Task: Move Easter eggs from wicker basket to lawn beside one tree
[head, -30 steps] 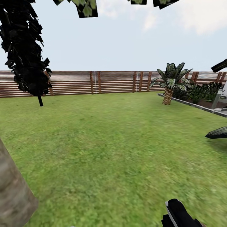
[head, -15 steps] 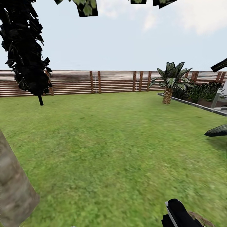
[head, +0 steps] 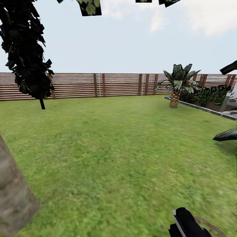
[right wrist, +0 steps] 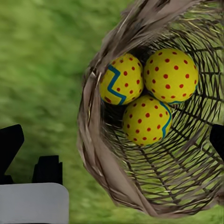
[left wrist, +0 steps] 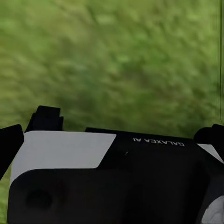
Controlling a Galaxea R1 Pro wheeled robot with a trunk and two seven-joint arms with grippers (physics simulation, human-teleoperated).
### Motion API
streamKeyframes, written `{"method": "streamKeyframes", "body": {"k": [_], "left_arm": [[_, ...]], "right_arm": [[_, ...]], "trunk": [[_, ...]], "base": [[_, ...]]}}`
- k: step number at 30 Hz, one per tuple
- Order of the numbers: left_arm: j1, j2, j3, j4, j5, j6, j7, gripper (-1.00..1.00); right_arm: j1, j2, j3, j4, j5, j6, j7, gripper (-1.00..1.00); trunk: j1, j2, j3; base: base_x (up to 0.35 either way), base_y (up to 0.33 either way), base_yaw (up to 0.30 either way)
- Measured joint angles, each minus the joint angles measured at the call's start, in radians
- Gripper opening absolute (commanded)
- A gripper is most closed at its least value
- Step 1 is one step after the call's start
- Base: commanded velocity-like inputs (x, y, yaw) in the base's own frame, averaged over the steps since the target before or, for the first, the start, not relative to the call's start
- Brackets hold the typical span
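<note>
In the right wrist view the three Easter eggs [right wrist: 147,120], yellow with red dots and blue-green zigzags, lie together inside the brown wicker basket [right wrist: 98,154], which stands on the lawn [right wrist: 42,70]. My right gripper [right wrist: 113,140] hovers over the basket, open, its dark fingertips [right wrist: 9,144] wide apart and touching nothing. From the head view, a slice of the basket's rim [head: 210,225] peeks out beside my right arm [head: 186,223]. The tree's grey-tan trunk [head: 13,197] rises at the near left. My left gripper [left wrist: 112,137] is open above grass.
A brown slat fence [head: 115,85] closes the far side of the lawn [head: 115,148]. A narrow black-leaved tree [head: 26,56] stands at the far left. A small palm [head: 177,85] and a raised planter edge [head: 197,108] are at the right.
The head view has shifted slightly. The basket's rim has come into sight at the bottom right beside my right arm.
</note>
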Motion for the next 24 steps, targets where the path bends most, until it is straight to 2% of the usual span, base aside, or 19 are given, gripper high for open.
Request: {"method": "streamKeyframes", "body": {"k": [4, 24], "left_arm": [[0.000, -0.002, 0.002, 0.000, -0.001, 0.000, 0.000, 1.00], [0.000, -0.004, 0.000, 0.000, -0.003, 0.000, 0.000, 1.00]], "right_arm": [[0.000, 0.000, 0.001, 0.000, 0.000, 0.000, 0.000, 1.00], [0.000, 0.002, 0.000, 0.002, -0.001, -0.001, 0.000, 1.00]], "trunk": [[0.015, -0.028, -0.013], [0.092, -0.168, -0.075]], "base": [[-0.043, -0.136, 0.000], [-0.001, -0.002, 0.000]]}}
